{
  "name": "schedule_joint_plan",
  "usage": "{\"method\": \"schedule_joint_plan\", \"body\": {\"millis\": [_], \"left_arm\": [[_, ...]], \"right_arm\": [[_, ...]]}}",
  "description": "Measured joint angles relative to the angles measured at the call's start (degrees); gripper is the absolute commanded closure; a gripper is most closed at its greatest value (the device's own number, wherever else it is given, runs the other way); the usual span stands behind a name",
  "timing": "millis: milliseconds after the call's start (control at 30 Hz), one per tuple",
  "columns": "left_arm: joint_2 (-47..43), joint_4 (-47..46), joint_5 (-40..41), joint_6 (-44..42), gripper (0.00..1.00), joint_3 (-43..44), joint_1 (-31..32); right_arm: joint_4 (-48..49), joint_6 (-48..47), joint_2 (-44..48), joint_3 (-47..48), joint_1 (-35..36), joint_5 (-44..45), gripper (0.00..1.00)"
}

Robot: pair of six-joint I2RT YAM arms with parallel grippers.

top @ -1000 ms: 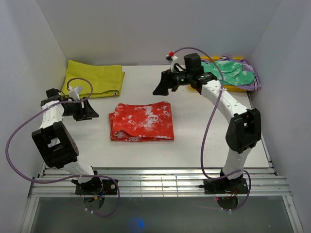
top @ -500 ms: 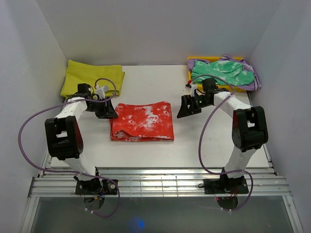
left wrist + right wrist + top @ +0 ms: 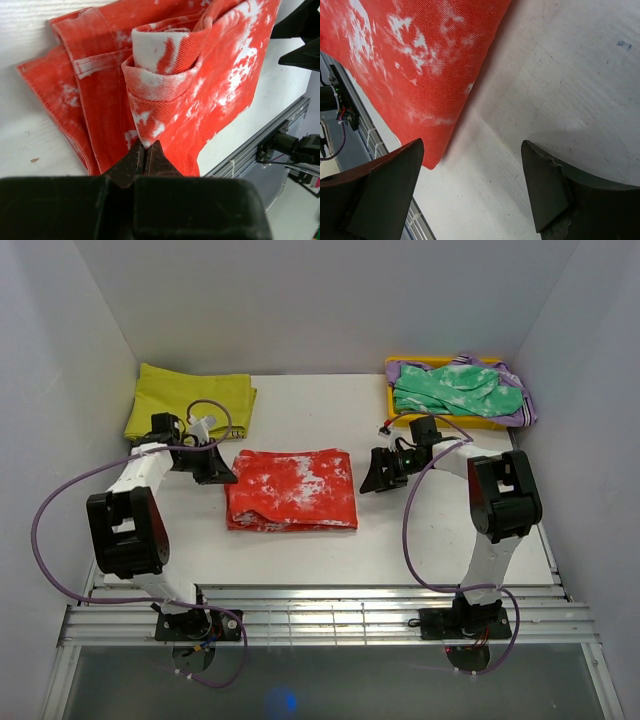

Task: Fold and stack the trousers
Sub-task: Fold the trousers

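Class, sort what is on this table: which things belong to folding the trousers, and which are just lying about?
Job: red trousers; left pincer, shut on their edge; right pincer, open beside them.
Lying about: yellow cloth; green garment; purple cloth under it.

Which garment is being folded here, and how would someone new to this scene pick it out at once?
On the white table, look at the middle, between the left hand and right hand. The trousers lie there folded into a rough rectangle, bright red-orange with white blotches, unlike the plain yellow cloth far left and the green mottled garment far right.
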State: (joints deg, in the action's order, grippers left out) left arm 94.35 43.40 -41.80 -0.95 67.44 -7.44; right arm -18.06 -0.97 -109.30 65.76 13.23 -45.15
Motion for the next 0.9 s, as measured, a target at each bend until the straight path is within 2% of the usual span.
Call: {"method": "schedule_joint_plan", "body": {"millis": [100,133,200,233,333,400,433,500,600,667,767,900], "left_arm": [[1.1,-0.5,-1.3,-0.1,1.00,-2.8,-3.8],[2.6,-0.6,-1.7,-0.1,1.00,-3.6,-5.6],[7.5,-2.0,-2.0,-0.3,1.00,-5.0,-8.8],[10.5,-2.6,-2.2,-0.3,1.00,-5.4,-10.2],[17.0,-2.9,-7.1,-0.2,0.72,-5.1,-12.7],[18.1,-2.5,-8.1,-0.7,0.56,-4.3,-12.8],[18.4,-2.3,-8.3,-1.2,0.49,-3.8,-12.7],[17.7,-0.9,-9.1,-2.3,0.42,-3.1,-12.3],[14.4,0.2,-7.4,-5.6,0.40,-2.2,-11.8],[10.3,0.9,-6.4,-8.2,0.41,-1.7,-12.1],[2.4,1.6,-6.3,-10.5,0.50,0.3,-12.2],[-3.6,0.0,-8.1,-11.4,0.54,4.2,-8.1]], "right_arm": [[0.8,0.3,1.0,-0.4,0.0,0.2,0.26],[1.0,0.3,1.8,-0.7,0.0,0.3,0.33],[1.0,0.1,3.8,-1.0,0.0,0.5,0.38],[1.2,-0.1,4.8,-1.0,0.0,0.5,0.46],[1.5,-1.5,7.9,-0.9,0.6,-0.1,0.63],[1.5,-1.7,8.8,0.0,1.6,-1.0,0.67],[1.6,-1.7,8.9,0.7,2.5,-1.7,0.69],[1.7,-1.4,8.9,2.0,4.4,-3.0,0.70],[1.9,-0.7,8.7,3.5,7.0,-4.8,0.75],[2.0,-0.8,8.0,4.9,8.1,-5.6,0.81],[2.3,-0.8,4.8,8.9,9.3,-6.2,0.86],[3.5,-0.4,-1.7,14.7,10.6,-6.3,0.87]]}}
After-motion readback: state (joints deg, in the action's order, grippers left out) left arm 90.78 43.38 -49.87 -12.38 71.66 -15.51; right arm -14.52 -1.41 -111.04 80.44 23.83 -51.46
